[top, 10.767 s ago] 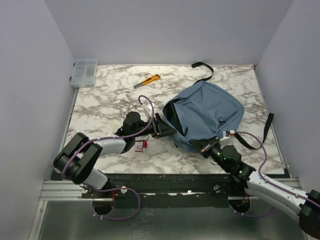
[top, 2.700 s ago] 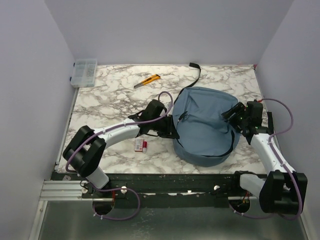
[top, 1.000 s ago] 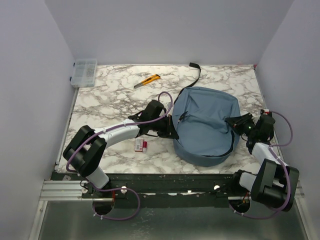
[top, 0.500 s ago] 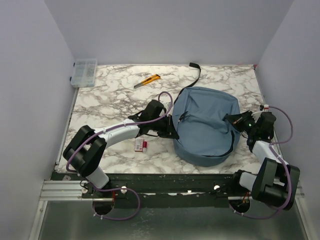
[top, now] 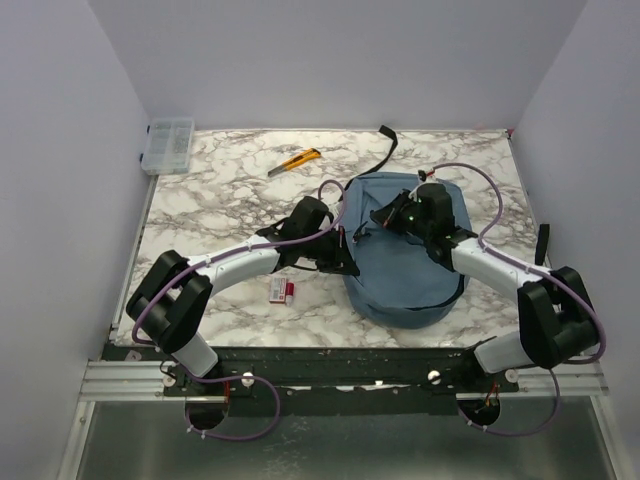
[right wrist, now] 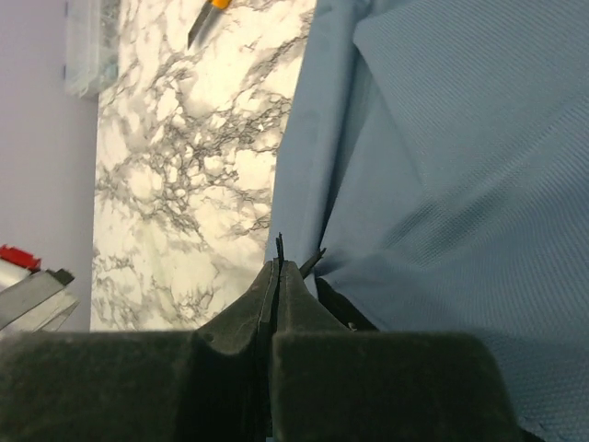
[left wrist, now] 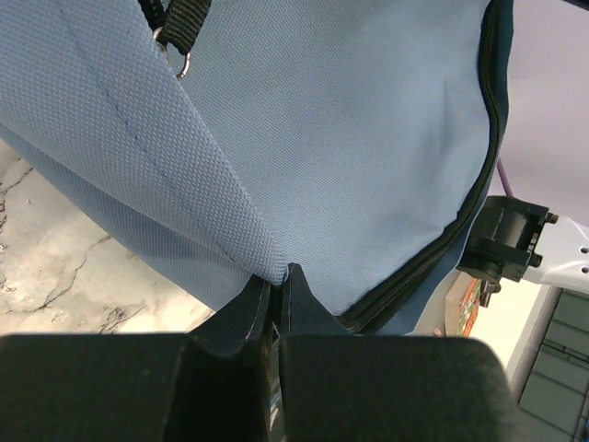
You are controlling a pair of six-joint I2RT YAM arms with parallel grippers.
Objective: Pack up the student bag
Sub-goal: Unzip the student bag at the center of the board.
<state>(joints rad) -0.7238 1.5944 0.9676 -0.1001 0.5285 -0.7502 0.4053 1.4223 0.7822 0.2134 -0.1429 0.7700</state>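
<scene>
So the bag is centre-right on the desk, left end effector pinching a fold of its fabric, right end effector shut tight by the zipper, and a hard tug could slip that thin fold out.

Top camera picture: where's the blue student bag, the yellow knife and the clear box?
student bag (top: 400, 285), top camera view, on its blue fabric near the front.
yellow knife (top: 296, 160), top camera view, on the middle of its handle.
clear box (top: 168, 146), top camera view, on its lid.
</scene>
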